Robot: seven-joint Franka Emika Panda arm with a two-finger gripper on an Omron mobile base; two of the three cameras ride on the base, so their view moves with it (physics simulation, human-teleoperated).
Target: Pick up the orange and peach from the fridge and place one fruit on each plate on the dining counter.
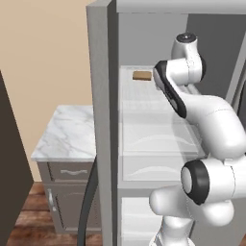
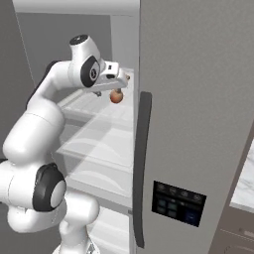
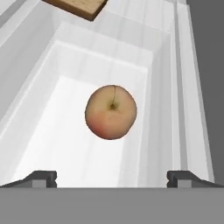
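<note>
The peach, reddish-pink with tan patches, lies stem end up in a white tray on an upper shelf of the open fridge. My gripper hovers just short of it, open wide, with one fingertip on each side and nothing between them. In the right base view the peach shows just below my hand, inside the fridge. The orange, the plates and the dining counter are out of view.
A brown wooden block lies at the back of the same shelf, beyond the tray. The grey fridge door with its dark curved handle stands closed on the right. A marble-topped drawer cabinet stands left of the fridge.
</note>
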